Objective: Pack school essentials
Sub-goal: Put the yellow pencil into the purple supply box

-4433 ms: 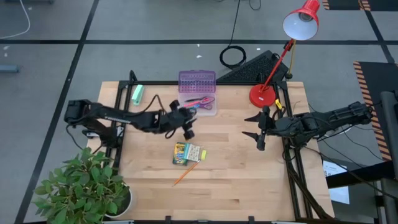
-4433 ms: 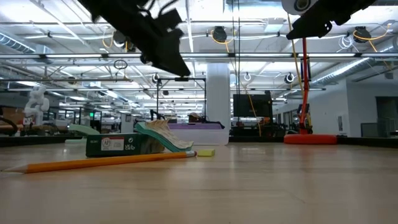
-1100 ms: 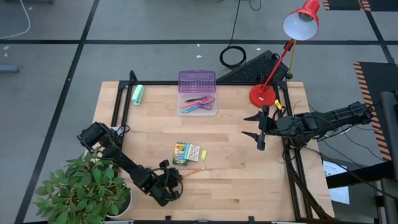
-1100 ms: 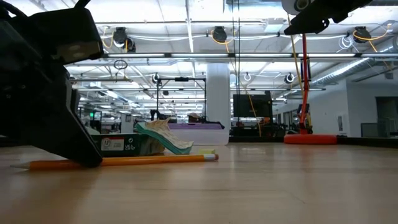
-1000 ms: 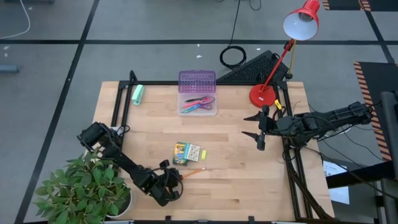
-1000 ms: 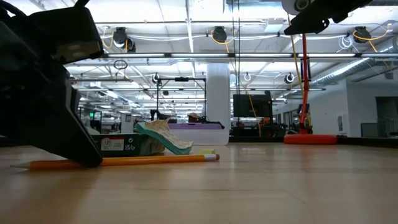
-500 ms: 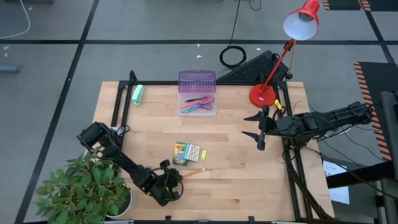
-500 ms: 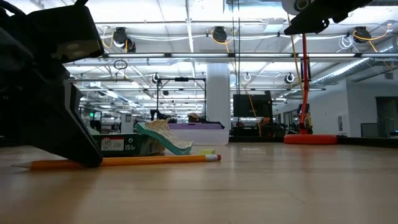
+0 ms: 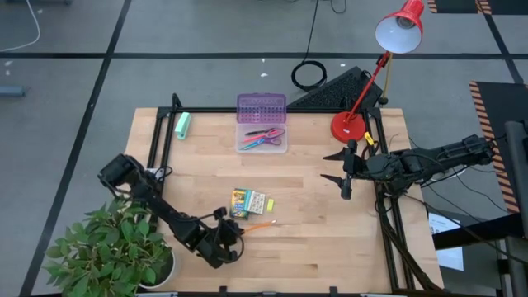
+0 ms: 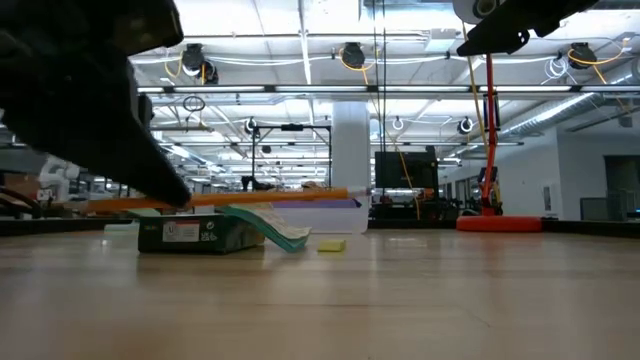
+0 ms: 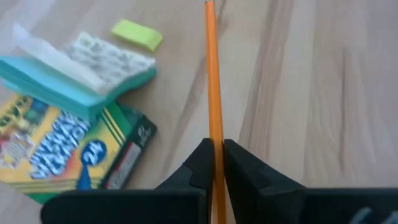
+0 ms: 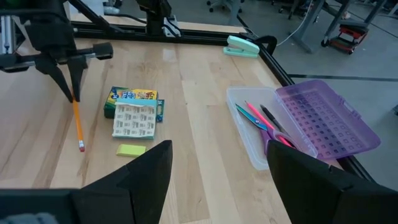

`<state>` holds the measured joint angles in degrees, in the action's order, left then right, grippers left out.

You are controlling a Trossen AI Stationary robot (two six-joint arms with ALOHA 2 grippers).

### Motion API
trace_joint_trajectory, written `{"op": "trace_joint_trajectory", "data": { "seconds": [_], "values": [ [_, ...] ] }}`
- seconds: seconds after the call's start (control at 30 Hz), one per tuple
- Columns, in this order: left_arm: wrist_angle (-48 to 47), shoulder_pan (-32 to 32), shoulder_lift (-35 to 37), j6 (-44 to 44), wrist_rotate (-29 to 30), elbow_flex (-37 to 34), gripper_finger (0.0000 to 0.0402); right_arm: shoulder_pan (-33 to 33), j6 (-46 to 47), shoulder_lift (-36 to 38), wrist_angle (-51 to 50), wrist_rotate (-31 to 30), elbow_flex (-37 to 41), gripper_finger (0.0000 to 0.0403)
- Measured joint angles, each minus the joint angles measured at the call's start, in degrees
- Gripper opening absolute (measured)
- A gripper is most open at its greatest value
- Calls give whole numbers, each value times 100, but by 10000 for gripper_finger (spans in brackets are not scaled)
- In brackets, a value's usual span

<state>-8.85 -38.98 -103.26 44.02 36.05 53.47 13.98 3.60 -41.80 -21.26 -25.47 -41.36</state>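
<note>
On the wooden table [image 9: 313,239], the left gripper [image 11: 217,163] has its fingers closed on the orange pencil [image 11: 213,93], held above the wood just beside the crayon box [image 9: 240,202]. The right gripper [image 9: 342,169], fingers apart, waits empty near the red lamp [image 9: 351,125].

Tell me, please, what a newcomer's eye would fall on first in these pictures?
Probably the left gripper near the table's front edge, shut on an orange pencil held clear of the wood. Next, the crayon box mid-table and the open clear box of pens at the back.
</note>
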Motion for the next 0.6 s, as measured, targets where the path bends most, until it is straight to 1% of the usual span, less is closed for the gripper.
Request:
{"op": "trace_joint_trajectory", "data": {
  "seconds": [0.2,0.37,0.6],
  "values": [
    [242,192,24,-456,-16,3,31,0,0,2,0,0,2,256],
    [516,441,24,-582,-297,7,31,0,0,0,0,0,2,256],
    [1026,767,24,-1198,-347,9,31,0,0,0,0,0,2,256]
  ]
}}
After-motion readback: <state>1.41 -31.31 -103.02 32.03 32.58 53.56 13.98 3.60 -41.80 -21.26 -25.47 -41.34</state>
